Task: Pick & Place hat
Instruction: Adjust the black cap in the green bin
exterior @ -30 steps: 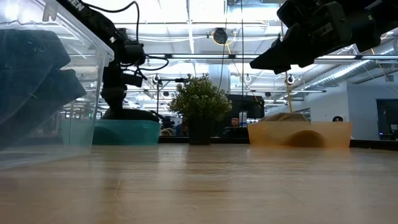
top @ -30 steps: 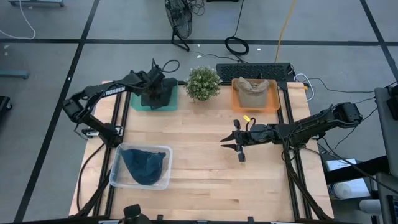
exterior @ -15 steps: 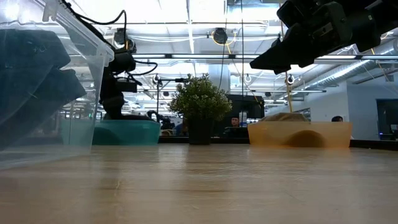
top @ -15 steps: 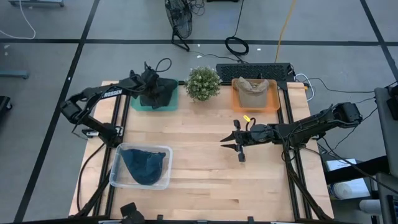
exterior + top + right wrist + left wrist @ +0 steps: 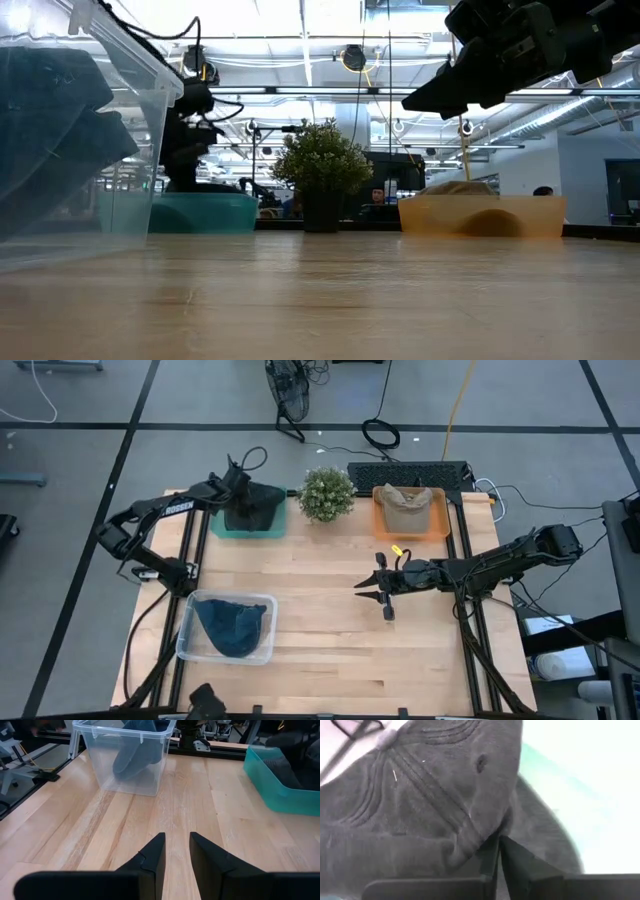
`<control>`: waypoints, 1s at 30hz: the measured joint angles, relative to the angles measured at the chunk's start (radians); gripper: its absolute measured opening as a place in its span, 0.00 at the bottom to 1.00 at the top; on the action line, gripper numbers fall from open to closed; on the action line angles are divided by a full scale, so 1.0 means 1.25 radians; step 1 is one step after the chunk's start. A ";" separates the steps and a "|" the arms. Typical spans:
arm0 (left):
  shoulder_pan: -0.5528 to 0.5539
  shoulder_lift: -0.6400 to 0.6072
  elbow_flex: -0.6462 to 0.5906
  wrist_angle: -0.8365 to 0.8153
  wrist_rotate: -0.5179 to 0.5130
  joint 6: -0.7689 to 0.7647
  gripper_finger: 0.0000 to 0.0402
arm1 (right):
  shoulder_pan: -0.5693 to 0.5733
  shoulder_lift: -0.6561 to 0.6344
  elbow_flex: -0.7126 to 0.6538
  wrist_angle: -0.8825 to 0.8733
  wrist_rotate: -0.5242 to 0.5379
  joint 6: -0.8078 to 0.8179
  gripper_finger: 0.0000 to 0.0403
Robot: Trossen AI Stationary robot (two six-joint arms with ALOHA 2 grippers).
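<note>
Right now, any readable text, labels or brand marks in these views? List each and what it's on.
"ROSSEN": white lettering on the left arm in the high view, near the teal bin; its start is not clear.
Nothing else readable: no legible print on the dark hat, clear bin, orange bin or right arm.

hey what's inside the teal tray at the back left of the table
A dark grey hat fills the teal tray, with the left gripper shut on a fold of its fabric. The tray's floor under the hat is covered, so anything beneath it can't be seen.
</note>
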 joint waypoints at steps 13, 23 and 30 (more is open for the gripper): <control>-0.007 -0.116 0.138 -0.091 -0.020 -0.056 0.11 | 0.000 0.000 0.000 0.000 0.000 0.000 0.19; 0.098 -0.001 0.110 -0.033 -0.140 -0.034 0.12 | 0.000 0.000 0.000 0.000 0.000 0.002 0.19; 0.143 0.091 0.096 -0.026 -0.167 -0.055 0.12 | 0.000 0.000 0.000 0.000 0.000 0.001 0.19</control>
